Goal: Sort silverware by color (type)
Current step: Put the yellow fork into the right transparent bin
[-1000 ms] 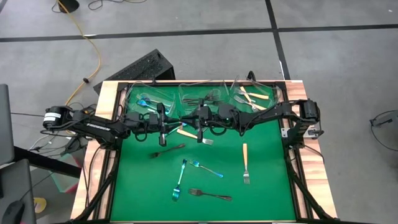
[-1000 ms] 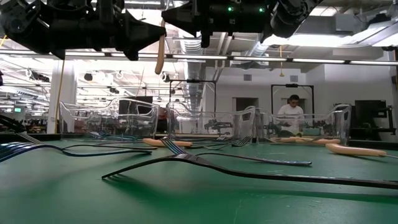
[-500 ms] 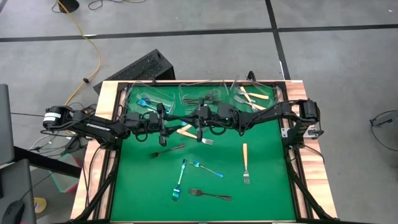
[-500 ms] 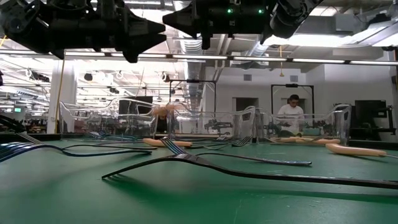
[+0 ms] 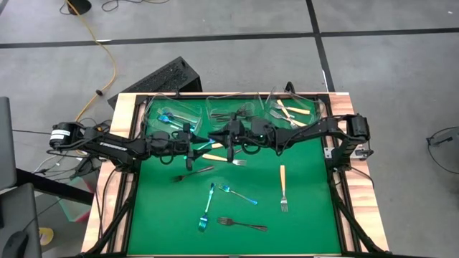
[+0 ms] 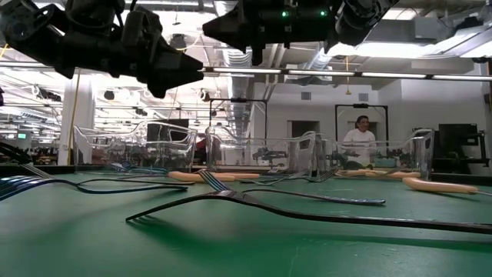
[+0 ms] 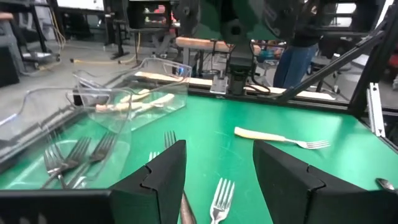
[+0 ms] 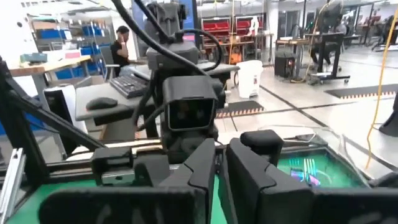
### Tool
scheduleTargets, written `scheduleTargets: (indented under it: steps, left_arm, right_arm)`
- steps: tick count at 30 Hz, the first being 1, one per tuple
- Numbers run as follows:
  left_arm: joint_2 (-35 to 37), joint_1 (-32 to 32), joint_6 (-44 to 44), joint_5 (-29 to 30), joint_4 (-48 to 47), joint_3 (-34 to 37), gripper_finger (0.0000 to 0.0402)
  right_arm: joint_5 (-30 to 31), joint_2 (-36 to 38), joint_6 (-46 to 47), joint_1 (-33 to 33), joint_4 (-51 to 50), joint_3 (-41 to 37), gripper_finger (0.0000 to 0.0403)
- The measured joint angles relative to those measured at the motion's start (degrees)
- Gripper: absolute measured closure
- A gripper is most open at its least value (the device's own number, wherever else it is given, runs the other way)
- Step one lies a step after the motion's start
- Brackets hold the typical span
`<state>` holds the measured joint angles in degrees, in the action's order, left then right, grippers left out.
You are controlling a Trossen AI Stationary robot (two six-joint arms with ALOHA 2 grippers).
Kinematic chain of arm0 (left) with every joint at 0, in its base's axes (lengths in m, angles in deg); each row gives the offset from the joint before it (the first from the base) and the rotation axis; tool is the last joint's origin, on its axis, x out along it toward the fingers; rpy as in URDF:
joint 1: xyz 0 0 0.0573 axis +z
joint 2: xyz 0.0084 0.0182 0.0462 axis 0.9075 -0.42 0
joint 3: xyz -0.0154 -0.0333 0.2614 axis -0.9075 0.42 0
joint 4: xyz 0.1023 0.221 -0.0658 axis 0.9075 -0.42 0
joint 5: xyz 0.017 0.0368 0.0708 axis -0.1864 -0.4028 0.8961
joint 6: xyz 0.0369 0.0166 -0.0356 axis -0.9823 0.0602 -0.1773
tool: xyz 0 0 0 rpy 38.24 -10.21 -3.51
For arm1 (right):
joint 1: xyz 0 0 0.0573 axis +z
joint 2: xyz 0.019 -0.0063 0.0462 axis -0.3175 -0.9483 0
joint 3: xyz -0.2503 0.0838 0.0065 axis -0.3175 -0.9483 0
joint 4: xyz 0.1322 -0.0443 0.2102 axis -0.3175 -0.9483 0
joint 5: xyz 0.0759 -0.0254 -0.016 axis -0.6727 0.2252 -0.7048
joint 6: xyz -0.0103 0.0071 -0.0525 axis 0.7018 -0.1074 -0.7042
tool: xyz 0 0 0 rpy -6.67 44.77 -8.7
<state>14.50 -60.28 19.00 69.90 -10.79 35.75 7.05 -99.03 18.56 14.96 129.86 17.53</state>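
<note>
My left gripper (image 5: 192, 145) hangs open above the green mat, left of centre, with nothing between its fingers (image 7: 163, 180). Facing it, my right gripper (image 5: 231, 150) points level; its fingers (image 8: 202, 168) stand almost together, with nothing between them. A cream-handled fork (image 5: 228, 159) lies flat on the mat below the right gripper and shows ahead of the left one (image 7: 280, 138). More silverware lies on the mat: a dark fork (image 5: 193, 173), two blue forks (image 5: 208, 206) (image 5: 240, 193), another dark fork (image 5: 242, 224) and a cream fork (image 5: 283, 188).
Three clear tubs stand along the far edge. The left tub (image 5: 154, 115) holds blue forks, the middle tub (image 5: 215, 107) dark ones, and the right tub (image 5: 308, 118) cream ones. The mat's near half has room between the loose forks. A person (image 6: 361, 138) stands in the room beyond the table.
My left gripper has let go of the cream-handled fork, which hung upright from it. The fork has fallen and now lies flat on the mat under the right gripper. The left gripper has turned and tipped.
</note>
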Motion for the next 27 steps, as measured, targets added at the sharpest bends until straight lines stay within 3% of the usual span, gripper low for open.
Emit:
scheduleTargets:
  steps: [14, 27]
  left_arm:
    - [0.00, 0.02, 0.16, -0.07, -0.13, 0.00, 0.0230]
    - [0.02, 0.02, 0.50, -1.33, -0.14, -1.63, 0.0230]
  right_arm:
    - [-0.06, 0.27, 0.14, 0.96, -0.13, 0.00, 0.0332]
    - [-0.10, 15.41, -3.68, 1.00, -21.95, 0.02, 0.0331]
